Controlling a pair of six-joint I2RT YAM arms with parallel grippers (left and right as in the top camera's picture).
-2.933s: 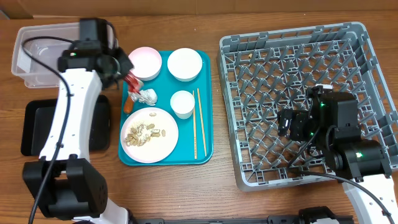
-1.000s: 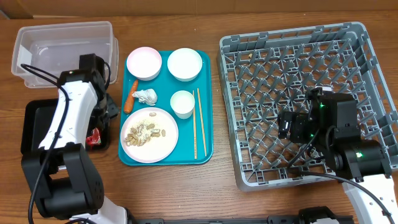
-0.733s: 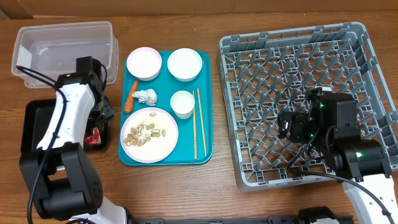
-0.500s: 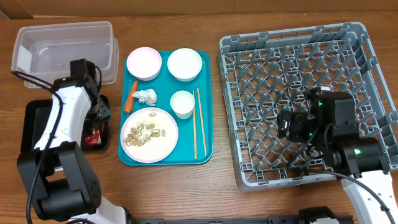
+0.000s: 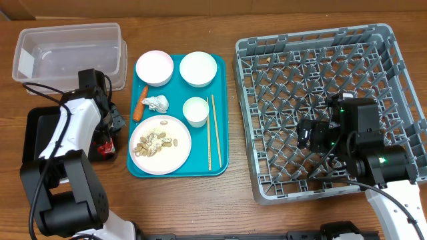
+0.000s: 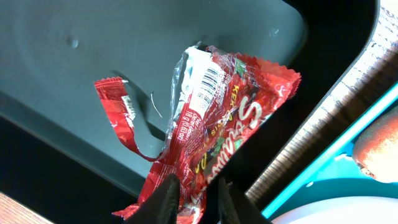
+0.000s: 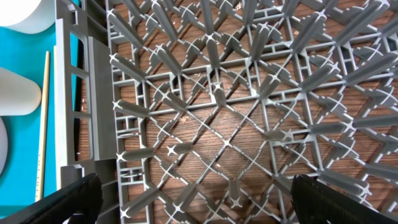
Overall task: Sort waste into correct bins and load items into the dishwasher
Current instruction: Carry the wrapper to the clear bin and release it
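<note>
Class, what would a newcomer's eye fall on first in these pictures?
The crumpled red wrapper lying in the black tray at the far left stands out most. Next come the teal tray in the middle and the big grey dish rack at the right.

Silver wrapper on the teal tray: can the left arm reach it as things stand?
Probably yes: the silver wrapper lies uncovered beside the carrot, and the left hand hangs left of the teal tray.
</note>
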